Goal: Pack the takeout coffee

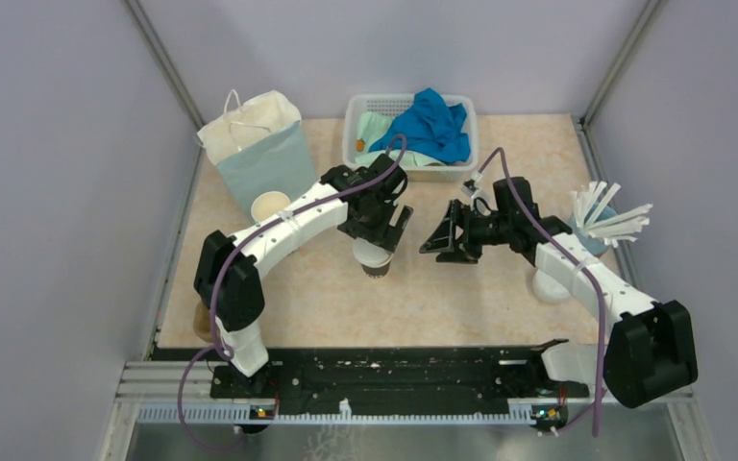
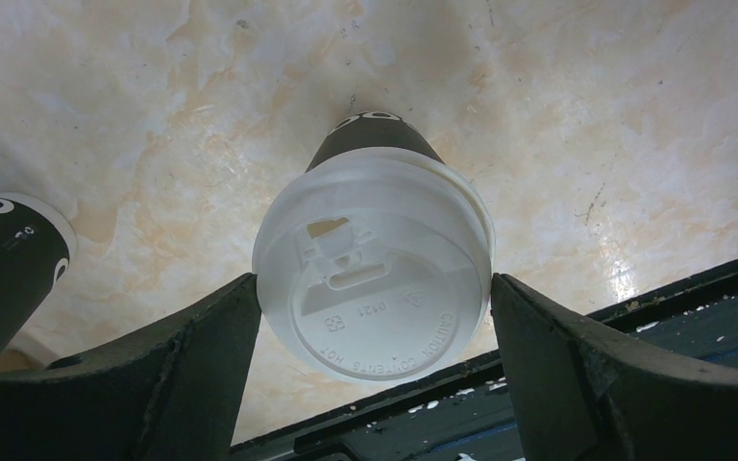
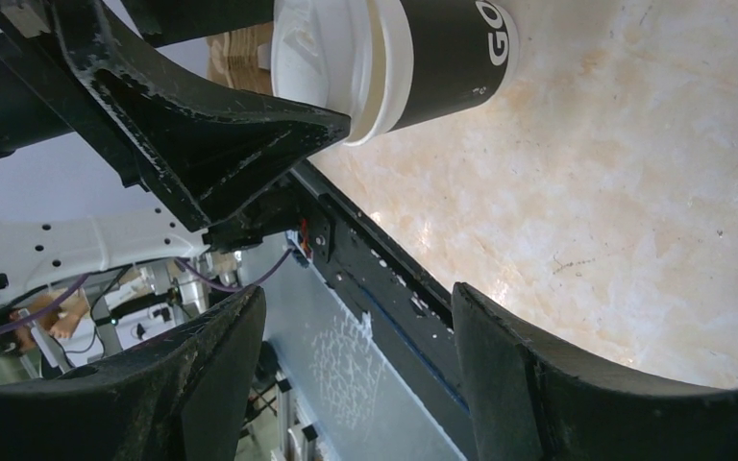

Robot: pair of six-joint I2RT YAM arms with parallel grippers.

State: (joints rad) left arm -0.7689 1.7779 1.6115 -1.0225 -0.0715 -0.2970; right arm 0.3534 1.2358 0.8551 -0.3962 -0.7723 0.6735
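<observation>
Sitting lidded at frame centre on counter (image 1: 485,298): takeout coffee (image 1: 375,259). Straddling its lid (image 2: 389,322): left gripper (image 2: 375,280), clamping or loosing, cannot tell. Hanging wide, empty: right gripper (image 3: 357,291). Waiting unlidded, upper left: second cup (image 1: 270,206). Packing seemingly pending.

Beige marbled surface (image 1: 461,298), plain pale lilac-grey walls (image 1: 48,192) closing it in at the left, back and right, slim grey metal posts (image 1: 161,58) in the two far corners, black rail (image 1: 394,370) along the near edge, soft even light, faint glare near the rail
</observation>
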